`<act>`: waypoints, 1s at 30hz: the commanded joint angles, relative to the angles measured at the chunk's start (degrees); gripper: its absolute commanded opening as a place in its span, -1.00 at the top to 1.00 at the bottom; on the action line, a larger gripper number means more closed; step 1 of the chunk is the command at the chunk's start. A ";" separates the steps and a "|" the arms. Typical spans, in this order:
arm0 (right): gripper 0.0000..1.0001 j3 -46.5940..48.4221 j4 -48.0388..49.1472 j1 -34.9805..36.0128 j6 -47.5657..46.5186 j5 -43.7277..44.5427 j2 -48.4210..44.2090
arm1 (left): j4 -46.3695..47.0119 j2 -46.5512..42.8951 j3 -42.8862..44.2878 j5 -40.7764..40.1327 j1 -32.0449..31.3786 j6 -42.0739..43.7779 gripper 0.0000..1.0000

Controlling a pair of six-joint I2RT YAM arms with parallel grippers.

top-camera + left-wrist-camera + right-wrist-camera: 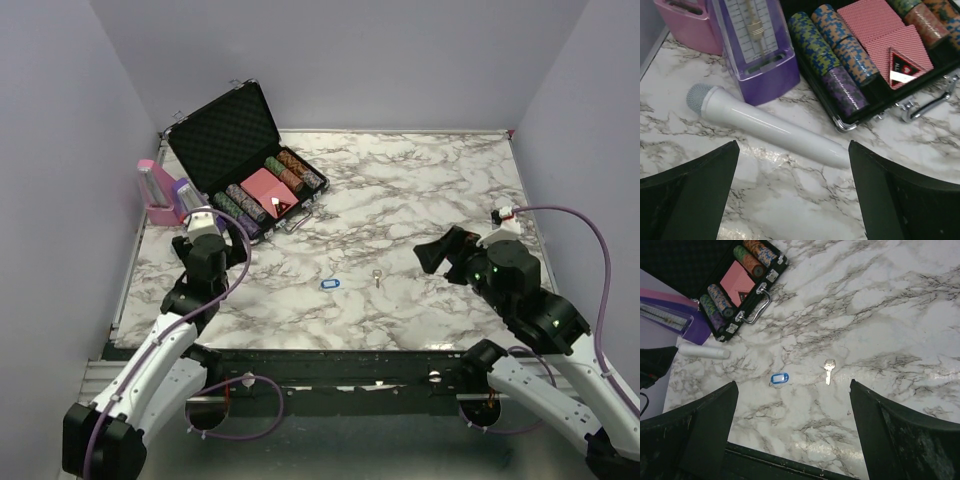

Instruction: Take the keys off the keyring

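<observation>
The key lies on the bench, just right of the keyring but apart from it. It seems already freed, though the ring is too small to check. That would explain why the left pincer and right pincer both gape wide, holding nothing.

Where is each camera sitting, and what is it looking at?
Top external: above and behind, looking down at the marble table; left gripper and right gripper show.
Left wrist: looks between its open fingers at the microphone and poker case.
Right wrist: looks between open fingers at the key and keyring.
Both wrist views share the microphone and poker case.
</observation>
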 commanded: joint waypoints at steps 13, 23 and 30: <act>-1.00 1.76 -1.58 0.21 4.06 -7.72 2.09 | 43.56 21.07 -8.75 5.45 18.83 11.86 -0.98; -1.00 6.68 -5.10 0.21 4.42 -5.88 9.74 | 57.19 31.18 -6.19 19.86 20.85 17.75 -0.97; -1.00 5.98 -2.37 0.21 6.78 -6.58 12.11 | 72.97 31.73 -14.81 22.34 20.85 17.42 -0.97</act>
